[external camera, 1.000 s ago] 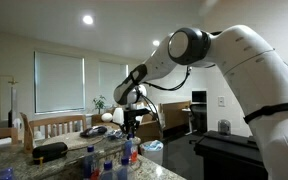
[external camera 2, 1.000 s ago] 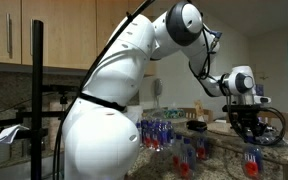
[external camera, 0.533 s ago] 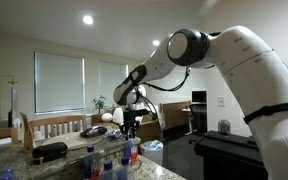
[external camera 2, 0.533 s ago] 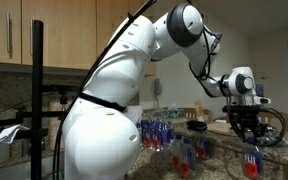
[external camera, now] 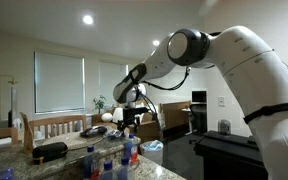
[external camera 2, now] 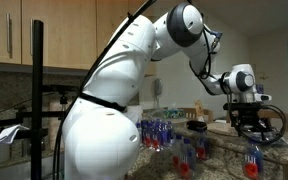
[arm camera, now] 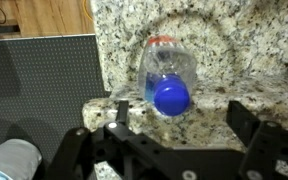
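Gripper [arm camera: 164, 150], spread wide and empty, hangs over a clear blue-capped plastic bottle [arm camera: 168, 72]; we judge it light, slick, crushable, best gripped mid-body.

Wrist view close above bottle [arm camera: 169, 80], looking down; exterior views, opposite sides, farther.

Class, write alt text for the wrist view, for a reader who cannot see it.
A clear plastic bottle with a blue cap stands on a speckled granite countertop, seen from above between two black fingers that are spread wide and clear of it. A dark textured surface fills the left side.
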Tool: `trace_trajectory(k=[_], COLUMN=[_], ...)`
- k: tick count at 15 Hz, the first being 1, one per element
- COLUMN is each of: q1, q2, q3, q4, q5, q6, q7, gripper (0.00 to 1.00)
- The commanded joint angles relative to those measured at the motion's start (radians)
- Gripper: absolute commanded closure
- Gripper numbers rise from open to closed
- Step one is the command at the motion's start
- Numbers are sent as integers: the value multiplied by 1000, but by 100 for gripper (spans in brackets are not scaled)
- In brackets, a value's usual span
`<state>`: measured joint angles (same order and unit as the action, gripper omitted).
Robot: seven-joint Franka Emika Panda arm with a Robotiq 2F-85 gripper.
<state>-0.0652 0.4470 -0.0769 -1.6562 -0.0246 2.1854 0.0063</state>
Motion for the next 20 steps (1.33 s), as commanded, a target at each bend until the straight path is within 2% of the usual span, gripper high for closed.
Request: trace_trajectory(k=[1,4,10,13,14,15,18,20], q1=[15,33,43,44,40,34,34,44], q2=[-139,-285,-578,-652,-668,-608,-618,-573], q3=[-4,-3,24,47,53,51,55,56], q4=[-64,-170,-469,-584,-598,-534,-546,-519], q5=[-5,-9,8,26,8,3,3,9], q6=[-45,-16,-152,-202,-213,-197,-197,-194], q7=[68,139,279,283,285,259,259,203], gripper=[0,0,0,0,0,0,0,0])
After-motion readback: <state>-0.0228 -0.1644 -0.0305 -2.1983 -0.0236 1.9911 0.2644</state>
